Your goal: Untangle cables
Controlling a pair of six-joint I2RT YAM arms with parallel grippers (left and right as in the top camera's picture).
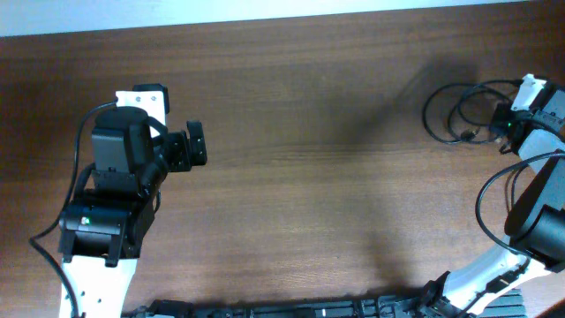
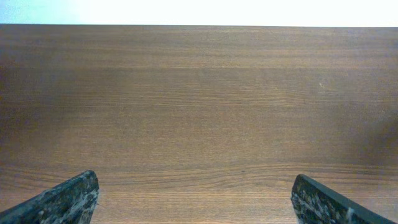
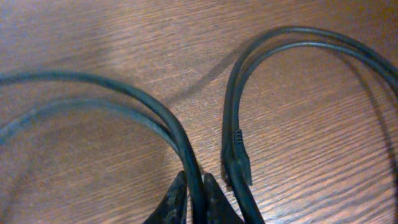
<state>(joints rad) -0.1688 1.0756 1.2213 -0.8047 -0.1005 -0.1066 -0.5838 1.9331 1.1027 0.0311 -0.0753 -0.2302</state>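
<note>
My right end effector pinches one black cable at the desk's far right corner, to draw it free; my left end effector hangs spread.

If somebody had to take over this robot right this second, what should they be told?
Left gripper: open, empty, over bare table on the left, far from the cables.
Right gripper: shut on one strand, far right.
Cables: overlapping loops around the right gripper; a plug lies beside the held strand.
Done: one strand gripped.
Left: pull the loops apart.
</note>
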